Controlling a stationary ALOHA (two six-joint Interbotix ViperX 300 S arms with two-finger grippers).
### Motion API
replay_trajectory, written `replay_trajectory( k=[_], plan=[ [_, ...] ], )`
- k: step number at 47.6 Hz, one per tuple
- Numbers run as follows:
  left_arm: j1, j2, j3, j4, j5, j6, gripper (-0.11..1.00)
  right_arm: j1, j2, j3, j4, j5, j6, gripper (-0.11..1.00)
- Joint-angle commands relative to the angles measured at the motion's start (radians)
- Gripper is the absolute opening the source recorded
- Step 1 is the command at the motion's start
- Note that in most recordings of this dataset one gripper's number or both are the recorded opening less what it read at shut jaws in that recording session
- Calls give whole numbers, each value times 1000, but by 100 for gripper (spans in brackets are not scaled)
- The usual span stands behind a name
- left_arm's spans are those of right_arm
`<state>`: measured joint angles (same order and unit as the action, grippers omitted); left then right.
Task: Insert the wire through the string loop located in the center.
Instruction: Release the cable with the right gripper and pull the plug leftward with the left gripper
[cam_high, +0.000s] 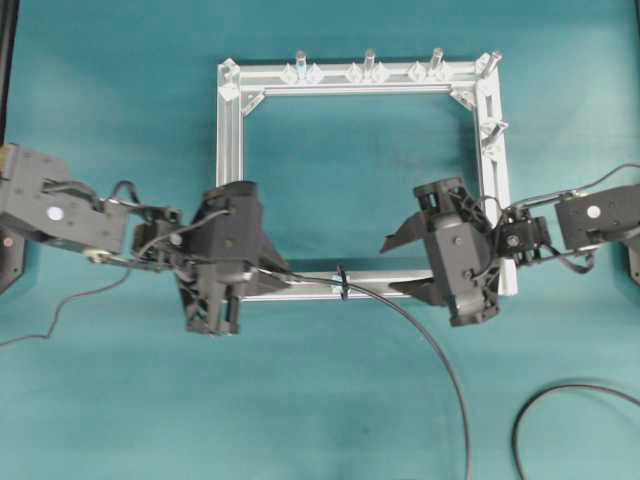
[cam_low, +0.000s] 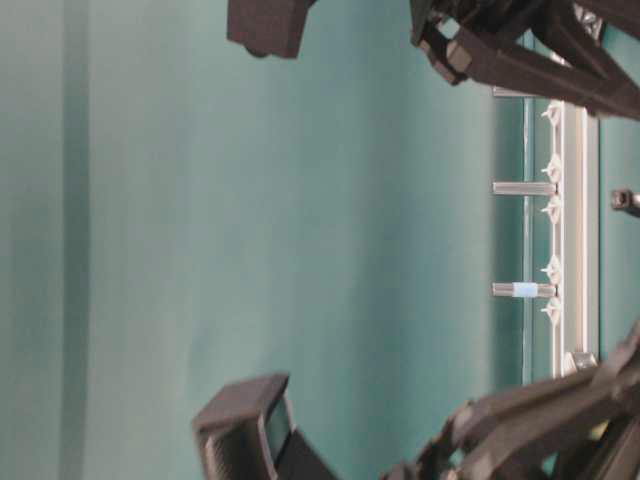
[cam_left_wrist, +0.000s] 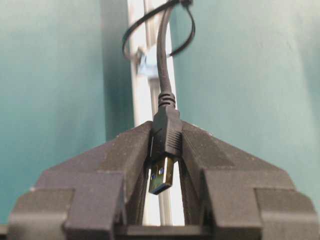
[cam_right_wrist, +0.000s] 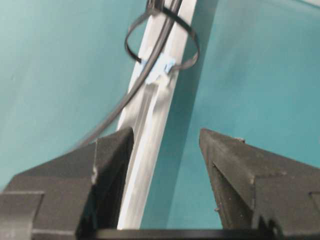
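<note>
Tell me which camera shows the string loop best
The right wrist view: the string loop shows as an open ring round the frame bar, the wire running through it. The left wrist view shows it smaller, the overhead only a dark speck, and the table-level view not at all.

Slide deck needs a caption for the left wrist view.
Left gripper clamps the wire by its plug, cable running through the string loop on the frame bar.
</note>
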<state>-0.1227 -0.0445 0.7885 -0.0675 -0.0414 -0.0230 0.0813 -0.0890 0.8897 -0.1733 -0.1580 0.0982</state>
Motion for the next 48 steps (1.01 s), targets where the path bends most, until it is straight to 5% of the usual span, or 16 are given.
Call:
replay_trajectory(
  k=[1, 48],
  plan=[
    [-2, -54, 5, 2, 8, -8, 18, 2, -32, -2, 2, -3, 2, 59],
    [-2, -247, 190, 0, 110, -80, 18, 5, -35, 2, 2, -5, 2, 59]
  ],
)
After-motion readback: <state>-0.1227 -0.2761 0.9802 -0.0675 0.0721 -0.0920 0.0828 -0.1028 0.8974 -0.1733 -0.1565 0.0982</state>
